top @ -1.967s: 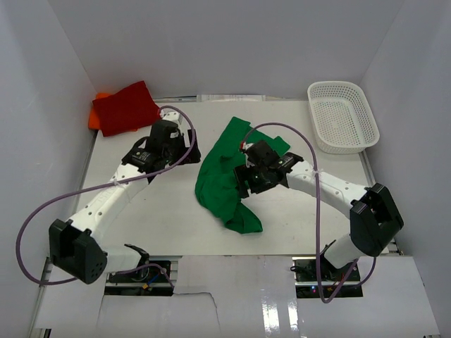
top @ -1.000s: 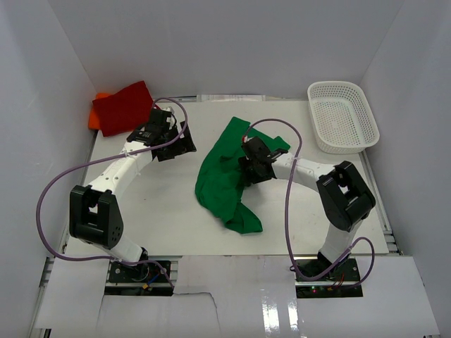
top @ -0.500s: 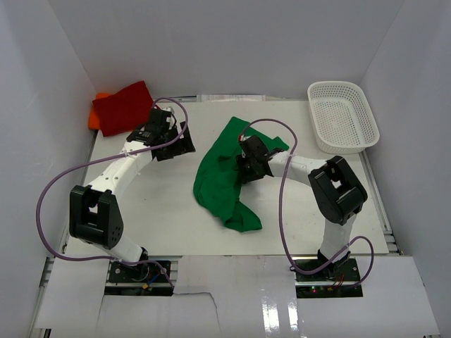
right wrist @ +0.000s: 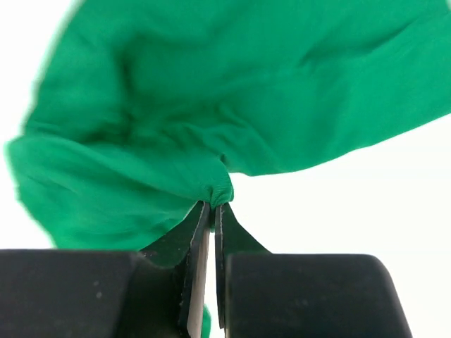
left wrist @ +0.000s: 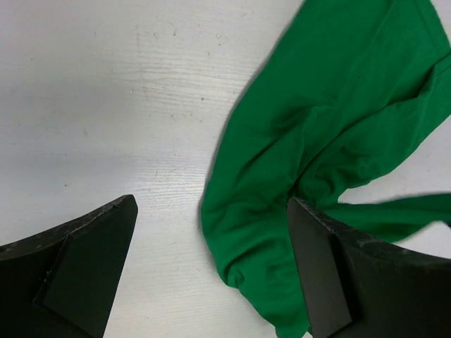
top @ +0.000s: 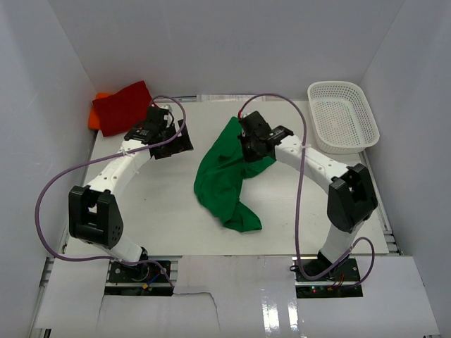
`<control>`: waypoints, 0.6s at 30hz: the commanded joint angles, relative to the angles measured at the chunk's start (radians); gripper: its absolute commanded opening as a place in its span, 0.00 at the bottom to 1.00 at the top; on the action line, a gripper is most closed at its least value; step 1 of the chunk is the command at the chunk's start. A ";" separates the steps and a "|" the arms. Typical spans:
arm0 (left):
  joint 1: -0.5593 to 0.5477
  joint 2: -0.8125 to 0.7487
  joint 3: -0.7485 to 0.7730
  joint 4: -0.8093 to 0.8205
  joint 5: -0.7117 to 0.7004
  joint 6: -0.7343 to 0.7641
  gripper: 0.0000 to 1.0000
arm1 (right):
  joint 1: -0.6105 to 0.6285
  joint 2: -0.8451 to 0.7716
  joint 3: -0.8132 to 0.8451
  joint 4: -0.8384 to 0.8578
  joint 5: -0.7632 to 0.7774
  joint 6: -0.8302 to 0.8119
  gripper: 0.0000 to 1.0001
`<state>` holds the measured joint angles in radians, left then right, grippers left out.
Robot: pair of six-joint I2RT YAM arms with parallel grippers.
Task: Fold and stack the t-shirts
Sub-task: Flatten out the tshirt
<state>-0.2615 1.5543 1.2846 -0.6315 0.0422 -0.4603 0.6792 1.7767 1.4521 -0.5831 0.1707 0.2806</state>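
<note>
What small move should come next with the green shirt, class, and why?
Probably the left tool should shift over the green shirt and pinch its nearest edge. It hangs open above the table at the cloth's edge, while the right tool is shut on one fold and the shirt lies crumpled; spreading likely needs two grips.

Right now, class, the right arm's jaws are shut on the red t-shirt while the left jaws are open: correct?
No: the right jaws are shut on the green t-shirt, as the right wrist view shows; the left jaws are open.
</note>
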 commanded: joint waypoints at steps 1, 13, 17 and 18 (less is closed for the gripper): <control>0.013 -0.002 0.077 0.000 0.021 0.009 0.98 | 0.011 -0.135 0.141 -0.168 0.005 -0.037 0.08; -0.050 0.615 0.861 -0.121 0.401 0.035 0.97 | 0.158 -0.848 -0.545 -0.230 -0.275 0.299 0.08; -0.134 0.815 1.168 -0.166 0.412 0.049 0.98 | 0.285 -1.002 -0.688 -0.302 -0.229 0.489 0.08; -0.142 0.837 1.188 -0.163 0.423 0.046 0.98 | 0.299 -1.022 -0.699 -0.310 -0.218 0.537 0.08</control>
<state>-0.3450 2.3653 2.3611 -0.7357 0.3801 -0.4339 0.9318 0.8246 0.7589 -0.8593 -0.0540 0.6380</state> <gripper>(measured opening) 0.976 0.086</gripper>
